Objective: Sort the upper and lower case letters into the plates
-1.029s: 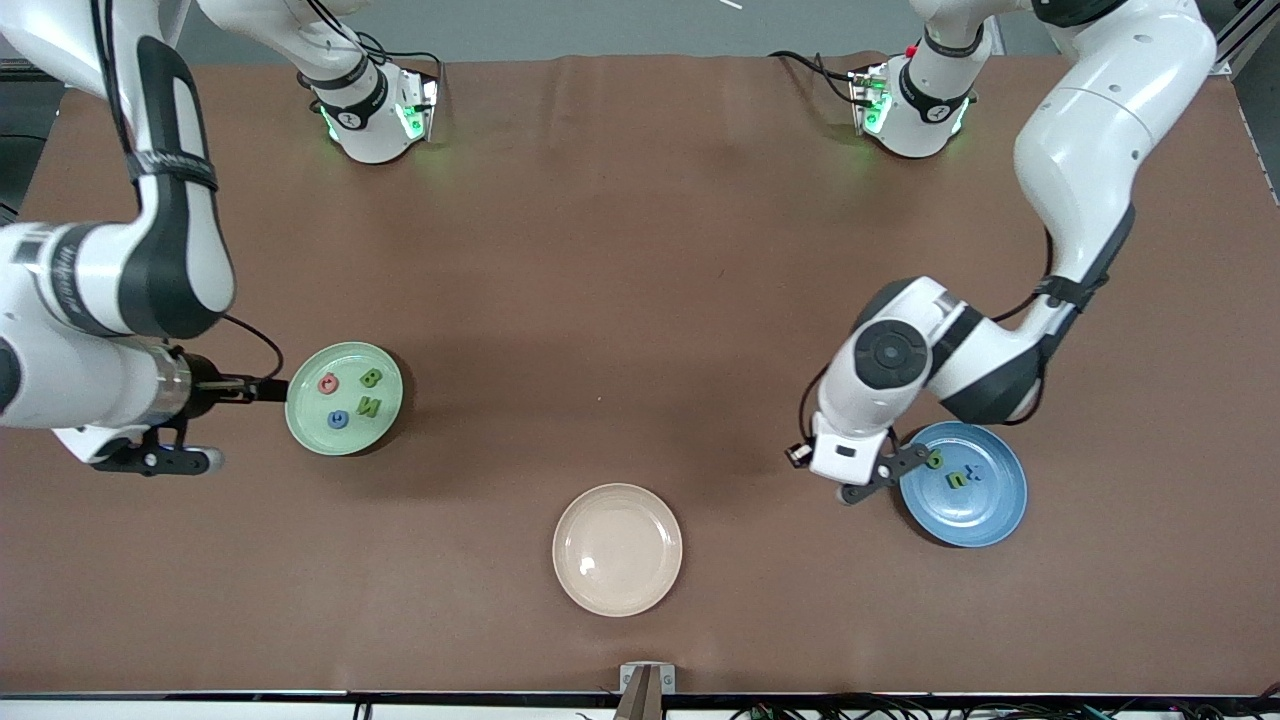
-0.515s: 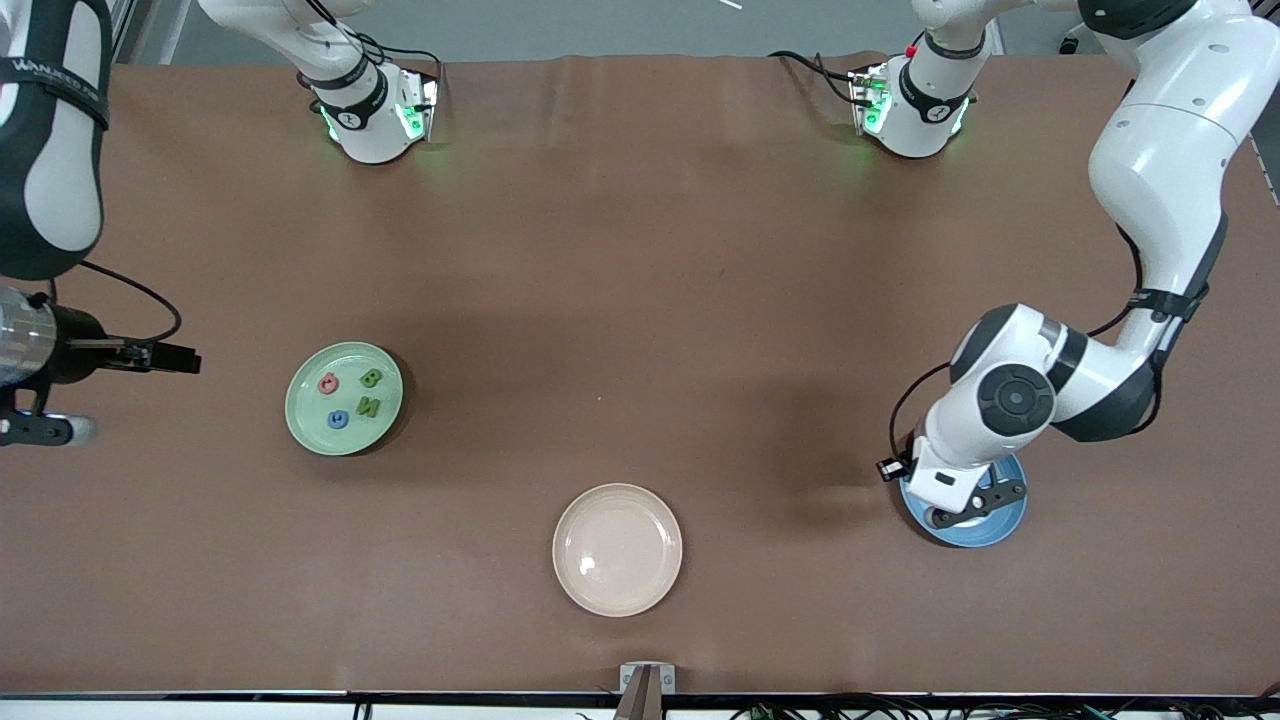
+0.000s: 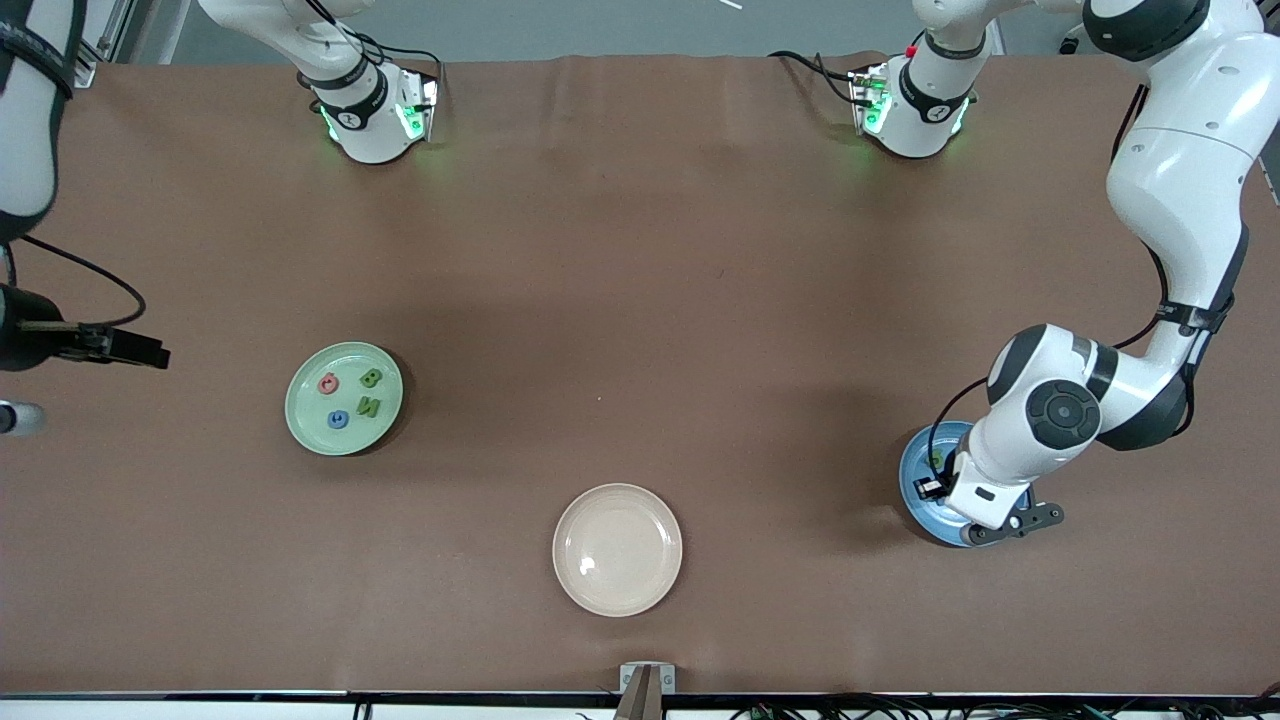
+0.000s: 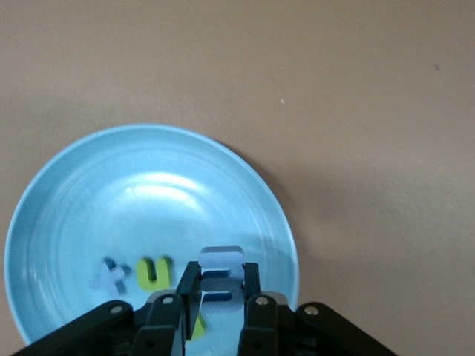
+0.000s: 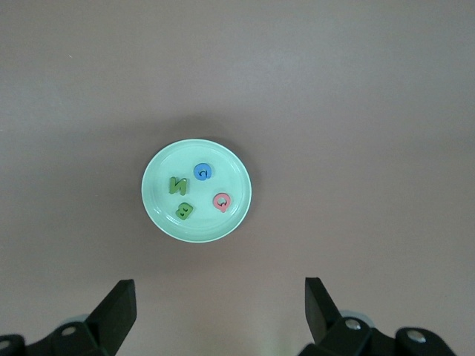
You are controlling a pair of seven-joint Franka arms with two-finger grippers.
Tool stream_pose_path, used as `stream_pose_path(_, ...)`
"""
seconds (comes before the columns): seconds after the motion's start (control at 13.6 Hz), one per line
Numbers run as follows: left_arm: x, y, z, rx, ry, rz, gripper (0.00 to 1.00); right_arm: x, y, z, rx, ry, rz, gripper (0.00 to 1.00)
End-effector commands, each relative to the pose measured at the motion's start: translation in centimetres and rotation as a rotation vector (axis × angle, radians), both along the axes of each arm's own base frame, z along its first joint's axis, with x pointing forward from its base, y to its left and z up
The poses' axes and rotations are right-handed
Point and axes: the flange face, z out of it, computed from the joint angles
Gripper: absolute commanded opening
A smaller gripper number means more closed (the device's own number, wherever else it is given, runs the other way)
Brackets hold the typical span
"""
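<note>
Front view: left gripper [image 3: 1015,525] hangs over the round shallow blue plate [image 3: 912,478] at the left arm's end of the brown desk [image 3: 640,280]; the arm covers most of that plate. Round pale mint green plate [image 3: 298,425] sits toward the right arm's end, holding four small chunky letters: a pink one [image 3: 328,382], a blue one [image 3: 338,419], two green ones [image 3: 371,378] [image 3: 367,406]. Round cream-beige plate [image 3: 617,549] lies bare, nearest the camera, between the two. The right arm is drawn off past the desk edge and waits.

Left wrist view: jaws shut on a pale blue chunky letter [image 4: 222,271], held above the blue plate's floor. In the plate: a small dark blue letter [image 4: 109,276], a yellow-green u-shaped letter [image 4: 153,271], and another yellow-green piece [image 4: 197,324], partly hidden by the fingers.

Right wrist view: right gripper [image 5: 220,315] high over the desk just beside the mint plate, jaws spread wide, empty. Four letters plain in the plate.

Judgement: last letter, release step. Next move calls for opening the jaws over the plate so the piece lands among the others, then lifting clear without nudging them
</note>
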Motion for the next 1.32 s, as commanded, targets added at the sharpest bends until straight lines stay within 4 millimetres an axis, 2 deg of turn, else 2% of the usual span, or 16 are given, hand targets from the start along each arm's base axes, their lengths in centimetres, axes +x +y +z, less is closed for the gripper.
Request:
stream_pose_path(0.0,0.2,-0.1,-0.6,-0.003,-0.020,-0.024,0.17,-2.2,-0.2,2.9,0.028,-0.019,0.002,1.00)
stream_pose_path(0.07,0.2,-0.1,-0.6,-0.005,-0.020,-0.021,0.32,-2.6,-0.3,2.8,0.031,-0.002,0.002,1.00)
stream_pose_path(0.15,0.2,-0.1,-0.6,-0.007,-0.020,-0.006,0.61,-2.9,-0.6,2.6,0.033,0.011,-0.005,1.00)
stream_pose_path(0.22,0.2,0.0,-0.5,-0.001,-0.022,-0.024,1.00,-3.3,-0.8,2.5,0.038,0.034,-0.007,1.00)
stream_pose_path(0.59,0.3,0.5,2.2,0.026,-0.041,-0.058,1.00,-3.5,-1.5,2.8,0.039,0.027,-0.013,1.00)
stream_pose_path(0.66,0.2,0.5,2.7,0.044,-0.024,-0.083,1.00,-3.7,-0.8,3.3,0.052,0.018,0.007,1.00)
stream_pose_path(0.81,0.2,0.8,4.1,0.057,-0.011,-0.145,1.00,-4.0,-0.8,3.2,0.069,0.020,0.016,1.00)
stream_pose_path(0.88,0.3,1.2,5.3,0.052,-0.020,-0.153,1.00,-4.2,-0.9,3.1,0.066,0.017,0.015,1.00)
stream_pose_path(0.96,0.1,0.8,6.6,0.039,-0.013,-0.155,1.00,-4.5,-0.6,3.3,0.067,0.004,0.023,1.00)
stream_pose_path(1.1,0.3,0.8,10.1,0.044,0.012,-0.158,1.00,-4.9,-0.4,3.3,0.041,-0.008,0.030,1.00)
stream_pose_path(1.25,0.4,1.7,12.5,0.078,0.063,-0.220,1.00,-5.3,-0.7,3.2,0.040,-0.014,0.026,1.00)
